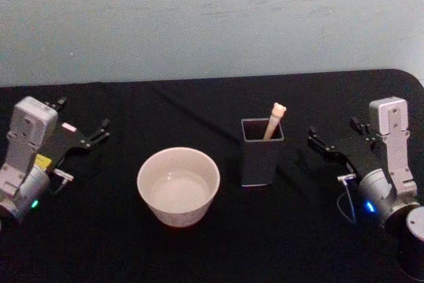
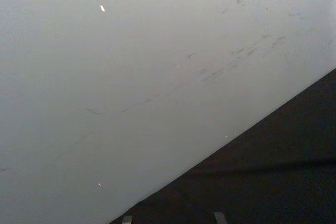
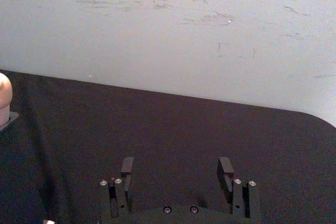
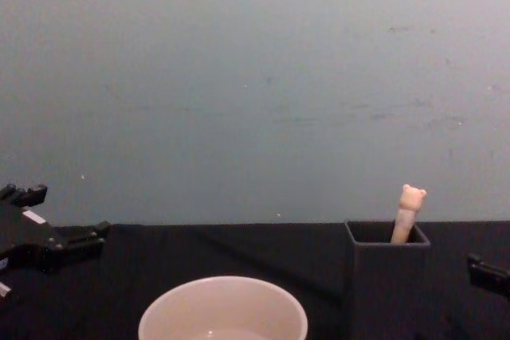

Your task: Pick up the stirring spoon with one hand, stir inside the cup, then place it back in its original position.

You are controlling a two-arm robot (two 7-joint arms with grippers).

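Note:
The stirring spoon (image 1: 273, 121) stands in the dark grey holder box (image 1: 257, 167), its beige bear-head handle (image 4: 410, 209) leaning out of the top; its shaft and bowl are hidden inside. The cream cup (image 1: 177, 152) sits on the black table left of the box and looks to hold a little clear liquid. My right gripper (image 1: 311, 137) rests open to the right of the box, nothing between its fingers (image 3: 127, 166). Far left of the cup, my left gripper (image 1: 105, 130) is parked open. The bear head (image 3: 3, 95) appears at the right wrist view's edge.
A black cloth (image 1: 212, 104) covers the table, and a pale scuffed wall (image 1: 212, 18) rises behind it. Bare cloth lies between the cup (image 4: 183, 316) and my left arm, and between the box (image 4: 386, 292) and my right gripper (image 4: 488, 274).

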